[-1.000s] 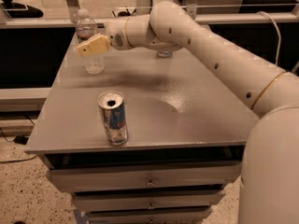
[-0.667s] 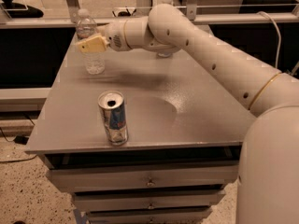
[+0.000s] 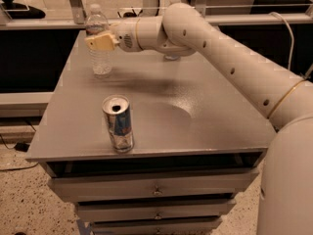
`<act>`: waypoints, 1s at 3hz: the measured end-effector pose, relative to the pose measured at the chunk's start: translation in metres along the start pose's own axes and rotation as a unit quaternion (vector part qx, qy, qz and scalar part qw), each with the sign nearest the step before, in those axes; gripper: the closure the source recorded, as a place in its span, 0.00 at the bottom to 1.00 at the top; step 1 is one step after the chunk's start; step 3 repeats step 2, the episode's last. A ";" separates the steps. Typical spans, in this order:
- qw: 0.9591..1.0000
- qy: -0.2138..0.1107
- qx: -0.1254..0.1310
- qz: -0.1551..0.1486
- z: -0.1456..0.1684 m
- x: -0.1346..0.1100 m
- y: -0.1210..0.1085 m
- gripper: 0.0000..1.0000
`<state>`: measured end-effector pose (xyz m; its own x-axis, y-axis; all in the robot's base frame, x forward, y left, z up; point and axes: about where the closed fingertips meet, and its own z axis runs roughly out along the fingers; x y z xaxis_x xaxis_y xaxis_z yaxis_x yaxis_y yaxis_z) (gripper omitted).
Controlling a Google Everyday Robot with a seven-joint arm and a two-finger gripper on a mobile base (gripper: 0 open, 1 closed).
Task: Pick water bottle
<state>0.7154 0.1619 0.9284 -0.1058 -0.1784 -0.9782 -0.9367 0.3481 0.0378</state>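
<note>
Since 1 s ago gripper [image 3: 101,41] has crept up a bit, now at upper part of water bottle [image 3: 101,62]; can't tell if clamped. Bottle stands upright on table [image 3: 210,131], well behind can [image 3: 118,124], slightly to its left.

Part of water bottle [image 3: 101,63] — behind gripper [image 3: 99,42]
</note>
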 end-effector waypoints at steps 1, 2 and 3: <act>0.999 -0.032 -0.007 -0.012 -0.028 -0.030 0.006 1.00; 0.999 -0.045 -0.010 -0.017 -0.040 -0.041 0.008 1.00; 0.999 -0.045 -0.010 -0.017 -0.040 -0.041 0.008 1.00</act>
